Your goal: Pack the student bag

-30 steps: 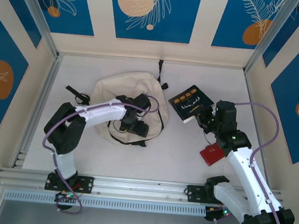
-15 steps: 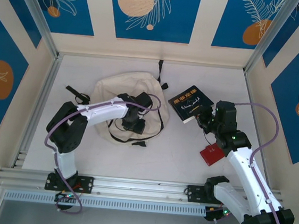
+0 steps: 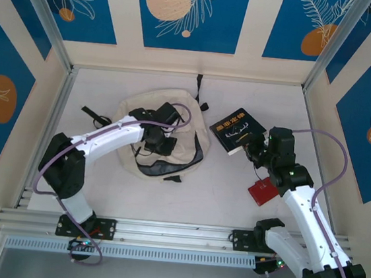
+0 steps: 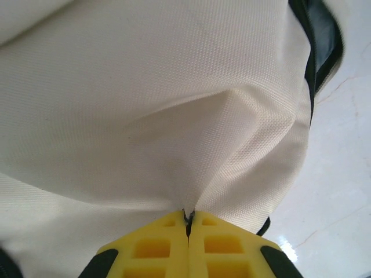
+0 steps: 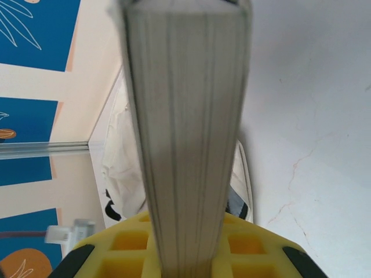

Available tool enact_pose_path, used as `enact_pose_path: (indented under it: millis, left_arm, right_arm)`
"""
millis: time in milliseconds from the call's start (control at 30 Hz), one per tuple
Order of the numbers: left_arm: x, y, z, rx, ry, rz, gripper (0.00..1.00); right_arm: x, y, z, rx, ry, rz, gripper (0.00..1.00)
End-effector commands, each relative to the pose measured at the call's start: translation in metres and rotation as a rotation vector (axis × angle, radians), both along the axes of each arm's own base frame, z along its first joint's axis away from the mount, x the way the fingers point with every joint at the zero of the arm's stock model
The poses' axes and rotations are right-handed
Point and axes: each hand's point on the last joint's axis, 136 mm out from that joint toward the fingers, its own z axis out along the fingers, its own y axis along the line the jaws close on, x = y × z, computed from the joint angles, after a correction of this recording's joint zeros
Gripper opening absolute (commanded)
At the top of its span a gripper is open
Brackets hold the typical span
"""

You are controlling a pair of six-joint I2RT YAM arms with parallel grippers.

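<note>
The student bag (image 3: 141,101), cream canvas with black zipper lines, lies at the table's middle left. My left gripper (image 3: 154,138) is over its centre, shut on a pinched fold of the bag's cloth (image 4: 232,145). The fold rises as a ridge from between the yellow fingertips (image 4: 156,246). A dark opening edged by the zipper (image 3: 193,156) shows at the bag's right and near side. To the right, my right gripper (image 3: 254,148) is shut on a black book (image 3: 238,129) with pale lettering. In the right wrist view the book's page edge (image 5: 185,116) stands between the fingers, with the bag (image 5: 119,168) behind it.
A small flat red item (image 3: 260,191) lies on the table near the right arm. A black clip-like object (image 3: 94,115) sits left of the bag. A black strap (image 3: 199,87) trails from the bag toward the back wall. Metal rails border the table.
My left gripper has closed on the bag's cloth and moved away from the near edge, pulling the fabric up and showing the zipper opening more. The right arm and book have stayed put.
</note>
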Motion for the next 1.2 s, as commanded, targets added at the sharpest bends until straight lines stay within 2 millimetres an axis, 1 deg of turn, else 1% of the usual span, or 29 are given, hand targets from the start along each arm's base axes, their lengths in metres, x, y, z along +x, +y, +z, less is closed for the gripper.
enact_pose_path:
  millis: [0, 67, 133, 200, 267, 333, 467, 533, 667, 933, 1067, 1167]
  left_arm:
    - [0.028, -0.005, 0.064, -0.130, -0.159, 0.029, 0.00]
    - [0.044, -0.012, 0.092, -0.199, -0.244, 0.045, 0.00]
    - [0.056, -0.027, 0.123, -0.286, -0.331, 0.018, 0.00]
    - [0.067, -0.039, 0.147, -0.348, -0.389, 0.008, 0.00]
    - [0.076, -0.046, 0.161, -0.374, -0.419, 0.011, 0.00]
    - [0.083, -0.051, 0.168, -0.382, -0.426, 0.014, 0.00]
    - [0.088, -0.056, 0.169, -0.384, -0.419, 0.013, 0.00]
    - [0.088, -0.058, 0.167, -0.388, -0.409, 0.012, 0.00]
    - [0.088, -0.059, 0.166, -0.396, -0.400, 0.011, 0.00]
    - [0.087, -0.060, 0.171, -0.401, -0.403, 0.004, 0.00]
    - [0.087, -0.061, 0.171, -0.405, -0.401, 0.004, 0.00]
    - [0.086, -0.061, 0.171, -0.407, -0.400, 0.003, 0.00]
  right_arm:
    - [-0.003, -0.003, 0.028, -0.018, -0.091, 0.016, 0.06]
    - [-0.008, -0.007, 0.029, -0.038, -0.092, 0.013, 0.06]
    - [-0.014, -0.009, 0.032, -0.052, -0.095, 0.020, 0.06]
    - [-0.019, -0.008, 0.034, -0.057, -0.097, 0.034, 0.06]
    - [-0.026, -0.004, 0.037, -0.049, -0.100, 0.068, 0.06]
    - [-0.033, 0.003, 0.039, -0.027, -0.086, 0.115, 0.06]
    - [-0.047, 0.029, 0.047, 0.077, -0.087, 0.254, 0.06]
    - [-0.051, 0.042, 0.047, 0.145, -0.077, 0.308, 0.06]
    - [-0.051, 0.064, 0.042, 0.214, -0.084, 0.377, 0.06]
    - [-0.030, 0.106, 0.031, 0.275, -0.056, 0.455, 0.06]
    - [-0.018, 0.114, 0.026, 0.290, -0.043, 0.426, 0.07]
    - [-0.008, 0.120, 0.028, 0.314, -0.065, 0.405, 0.07]
